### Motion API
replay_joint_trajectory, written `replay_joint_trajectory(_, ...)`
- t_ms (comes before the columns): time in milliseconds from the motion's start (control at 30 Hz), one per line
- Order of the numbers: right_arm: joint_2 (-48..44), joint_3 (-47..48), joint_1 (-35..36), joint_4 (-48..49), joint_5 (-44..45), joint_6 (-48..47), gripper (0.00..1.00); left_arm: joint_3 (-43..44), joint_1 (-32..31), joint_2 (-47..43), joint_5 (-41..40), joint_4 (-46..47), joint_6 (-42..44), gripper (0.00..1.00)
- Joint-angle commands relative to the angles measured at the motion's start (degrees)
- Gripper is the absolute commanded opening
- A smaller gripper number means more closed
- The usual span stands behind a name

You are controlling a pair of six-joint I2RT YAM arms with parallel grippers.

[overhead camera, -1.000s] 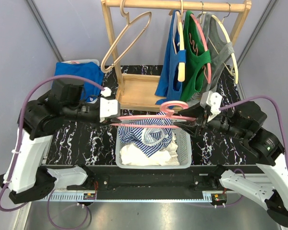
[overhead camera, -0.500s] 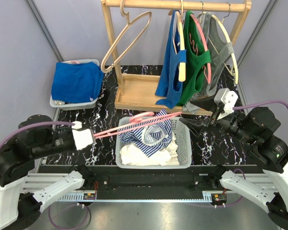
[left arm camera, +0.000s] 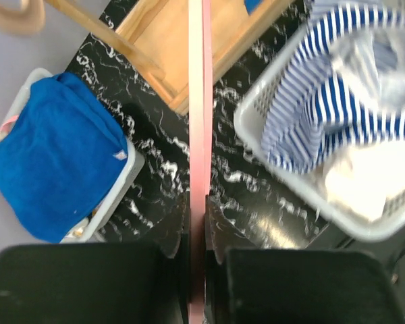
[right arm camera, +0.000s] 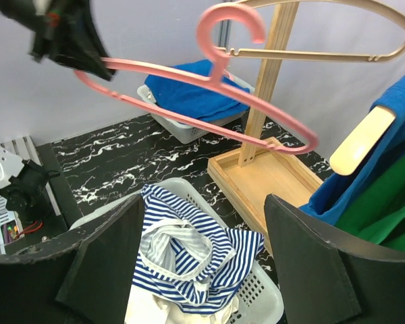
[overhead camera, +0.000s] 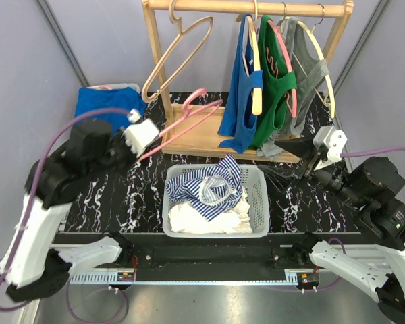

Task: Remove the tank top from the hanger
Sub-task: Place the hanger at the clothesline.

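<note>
At counter centre: white basket (overhead camera: pixel 259 206) holding the striped tank top (overhead camera: pixel 214 181), blue-and-white, crumpled on top of pale cloth, free of any hanger.

Left side, raised: left gripper (left arm camera: pixel 197 216), jaws pinching one end of the bare pink hanger (left arm camera: pixel 197 101); the hanger slants up towards the wooden rack (overhead camera: pixel 250 8), its hook near the rack's post.

Right side: right gripper (overhead camera: pixel 287 160), jaws spread, nothing between them, just beside the basket's far right corner.

Rack: one empty wooden hanger (overhead camera: pixel 179 47); blue, green and grey garments hung at its right end.

Far left of black marbled counter (overhead camera: pixel 121 196): bin with blue cloth (overhead camera: pixel 108 104).
</note>
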Motion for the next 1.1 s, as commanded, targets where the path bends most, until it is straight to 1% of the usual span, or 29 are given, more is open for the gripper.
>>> replay_joint_trajectory(0, -0.15, -0.25, -0.01, 3.32, 2.16, 1.64, 0.79, 8.97, 0.83, 9.77, -0.37, 9.84, -7.99, 0.00)
replay_joint_trajectory(67, -0.24, -0.42, -0.01, 3.32, 2.25, 1.91, 0.78, 12.15, 1.09, 14.68, 0.06, 11.59, -8.70, 0.00)
replay_joint_trajectory(133, -0.15, -0.69, -0.01, 3.32, 2.16, 2.17, 0.78, 16.54, 1.53, 17.42, 0.24, 13.87, -9.05, 0.00)
replay_joint_trajectory(233, -0.24, -1.21, -0.01, 3.23, 2.60, 2.43, 0.77, 21.56, 2.59, 22.95, -2.21, 15.64, -9.75, 0.00)
replay_joint_trajectory(300, -0.33, -1.57, -0.01, 3.23, 2.77, 2.52, 0.78, 23.93, 3.20, 24.63, -3.96, 16.60, -10.10, 0.00)
replay_joint_trajectory(367, -0.33, -1.92, -0.10, 3.32, 2.86, 2.61, 0.77, 25.17, 3.47, 26.83, -6.34, 18.27, -10.89, 0.00)
replay_joint_trajectory(533, 0.72, -2.45, -0.01, 4.02, 2.34, 2.78, 0.77, 29.74, 4.08, 31.66, -7.23, 20.73, -12.30, 0.00)
replay_joint_trajectory(867, 0.38, -4.90, -0.01, 6.22, 1.37, 4.37, 0.75, 39.22, 6.89, 40.45, -5.91, 21.27, -15.02, 0.00)
replay_joint_trajectory(1067, -0.33, -6.40, -0.01, 6.22, 1.63, 4.63, 0.75, 40.03, 8.21, 42.30, -3.89, 21.09, -15.82, 0.00)
